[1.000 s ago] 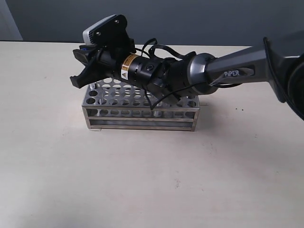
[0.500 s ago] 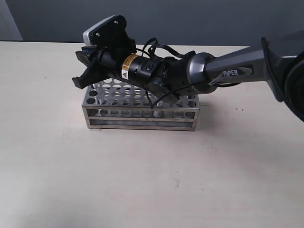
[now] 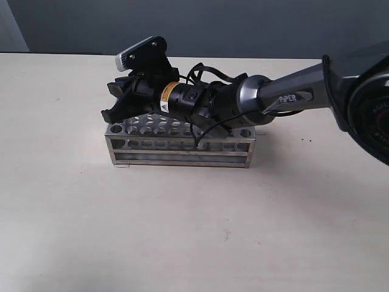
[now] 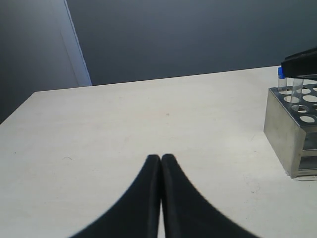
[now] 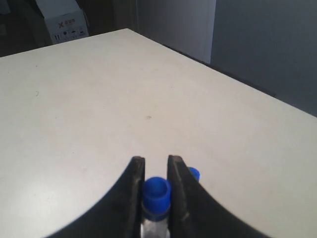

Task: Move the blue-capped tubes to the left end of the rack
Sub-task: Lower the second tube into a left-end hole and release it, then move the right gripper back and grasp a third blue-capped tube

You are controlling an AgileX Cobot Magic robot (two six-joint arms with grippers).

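Observation:
The steel rack [image 3: 180,146] stands mid-table. My right gripper [image 3: 115,102] reaches across it and hangs low over its left end. In the right wrist view this gripper [image 5: 155,159] is shut on a blue-capped tube [image 5: 157,191], held just below the cap. A second blue cap [image 5: 194,173] peeks out behind one finger. The left wrist view shows the rack's end [image 4: 290,144], a blue-capped tube [image 4: 281,73] standing in it, and the right gripper's dark finger [image 4: 302,63] above a clear tube. My left gripper [image 4: 161,157] is shut on nothing, well away from the rack. Other tubes are hidden.
The right arm's forearm and cables [image 3: 243,97] lie over most of the rack's top plate. Bare beige tabletop [image 3: 182,231] surrounds the rack. A white box [image 5: 62,20] stands beyond the table's far edge in the right wrist view.
The right gripper has come down and slightly to the right, toward the left end of the rack, with the tube in it. The left gripper's earlier position is not shown.

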